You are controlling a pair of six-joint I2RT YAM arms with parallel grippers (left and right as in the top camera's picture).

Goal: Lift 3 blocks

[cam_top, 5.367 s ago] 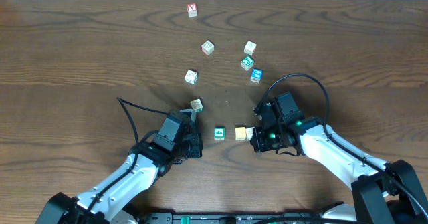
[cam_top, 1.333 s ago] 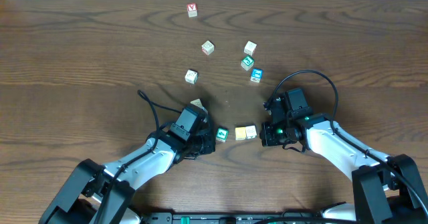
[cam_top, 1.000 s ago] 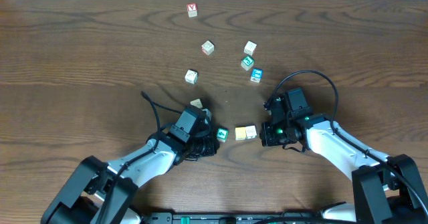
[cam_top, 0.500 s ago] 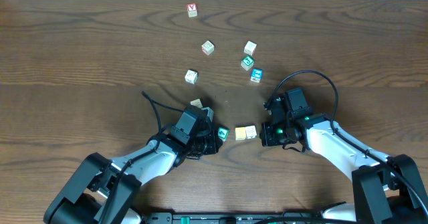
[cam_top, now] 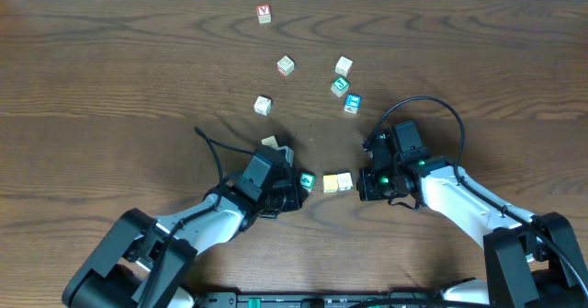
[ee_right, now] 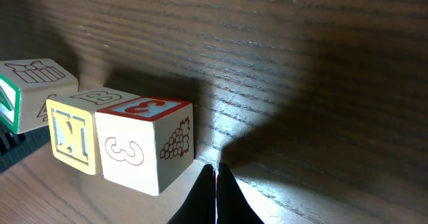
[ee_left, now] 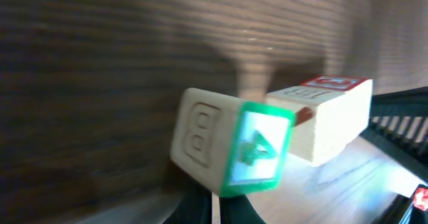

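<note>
Three square-edged wooden cubes (cam_top: 329, 183) side by side on grained tabletop (cam_top: 110, 78)

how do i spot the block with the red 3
Near the front middle of the wooden table, a short row of three blocks sits between the left gripper and right gripper. The red-3 block is the end one beside the right gripper, pale with red marks, unlike the yellow block and green-faced block.

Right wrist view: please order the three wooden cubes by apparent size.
1. pale wooden cube with red marks
2. yellow wooden cube
3. green-faced wooden cube, partly cropped
Nearness may explain the differences.
</note>
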